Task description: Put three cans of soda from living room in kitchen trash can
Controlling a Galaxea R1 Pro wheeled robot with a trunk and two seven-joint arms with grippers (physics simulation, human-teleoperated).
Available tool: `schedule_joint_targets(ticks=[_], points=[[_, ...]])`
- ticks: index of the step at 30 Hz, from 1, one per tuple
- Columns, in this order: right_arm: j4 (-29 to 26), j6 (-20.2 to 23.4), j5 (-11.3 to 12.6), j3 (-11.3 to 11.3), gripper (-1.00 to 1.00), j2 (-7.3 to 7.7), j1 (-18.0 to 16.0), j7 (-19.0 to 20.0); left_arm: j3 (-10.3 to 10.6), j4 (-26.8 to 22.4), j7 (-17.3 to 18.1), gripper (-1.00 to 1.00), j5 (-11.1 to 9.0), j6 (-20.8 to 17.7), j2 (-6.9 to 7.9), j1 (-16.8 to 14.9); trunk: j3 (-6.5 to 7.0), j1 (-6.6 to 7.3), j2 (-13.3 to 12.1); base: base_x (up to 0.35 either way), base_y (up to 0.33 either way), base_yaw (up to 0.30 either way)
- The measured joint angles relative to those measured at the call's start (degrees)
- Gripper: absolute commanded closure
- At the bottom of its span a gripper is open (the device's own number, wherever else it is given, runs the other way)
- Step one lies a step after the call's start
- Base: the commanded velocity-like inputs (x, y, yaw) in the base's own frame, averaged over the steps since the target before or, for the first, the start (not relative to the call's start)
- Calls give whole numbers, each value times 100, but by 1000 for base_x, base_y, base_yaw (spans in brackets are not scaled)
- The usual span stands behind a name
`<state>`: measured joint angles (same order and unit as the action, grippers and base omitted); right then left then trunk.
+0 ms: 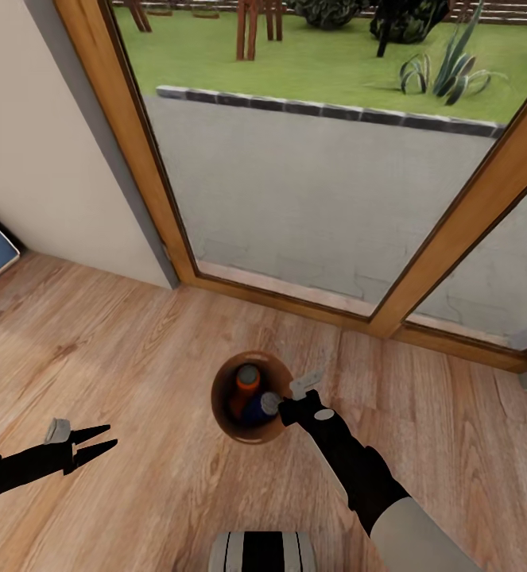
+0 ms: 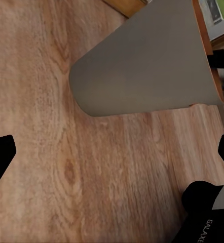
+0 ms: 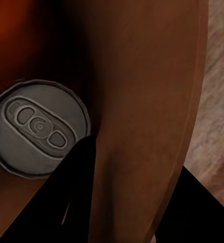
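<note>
Bin (image 1: pixel 230 417) stands on the plank floor (image 1: pixel 96 349) by the glass door (image 1: pixel 311 199), so I judge I am not in the kitchen yet.

Contents: one orange can (image 1: pixel 246 389) upright at about 11 o'clock inside, one dark blue can (image 1: pixel 261 407) toward 3 o'clock, silver top up. A third can I cannot make out; it may be hidden below.

Right gripper (image 1: pixel 283 409) sits at the bin's 3 o'clock rim, one finger inside the wall and one outside; grip on the rim looks likely, but I cannot tell for certain.

Left gripper (image 1: pixel 96 443) hangs wide apart, empty, at 9 o'clock, well apart from the bin.

Left to do: confirm the third can, carry the bin to the kitchen.
</note>
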<state>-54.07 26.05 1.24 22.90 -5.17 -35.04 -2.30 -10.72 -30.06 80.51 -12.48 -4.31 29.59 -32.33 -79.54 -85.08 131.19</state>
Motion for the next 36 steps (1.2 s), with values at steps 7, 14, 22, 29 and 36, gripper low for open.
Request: schedule_joint_targets(ticks=[7,14,22,29,36], points=[[-1,0,1,0,100,0,-1,0,0,0,0,-100,0,0,-2,-1,-1,-1,2,0,0,0],[-2,-1,4,1,100,0,-1,0,0,0,0,-100,0,-2,-1,-1,-72,-88,162,0,0,0],[-1,0,-1,0,100,0,-1,0,0,0,0,-100,0,-8,-1,-1,-162,-198,363,0,0,0],[73,0,1,6,100,0,1,-1,0,0,0,-100,0,-9,-1,-1,-234,-286,523,0,0,0],[143,-8,1,9,100,-2,-1,0,0,0,0,-100,0,-9,2,-1,-288,-352,643,0,0,0]])
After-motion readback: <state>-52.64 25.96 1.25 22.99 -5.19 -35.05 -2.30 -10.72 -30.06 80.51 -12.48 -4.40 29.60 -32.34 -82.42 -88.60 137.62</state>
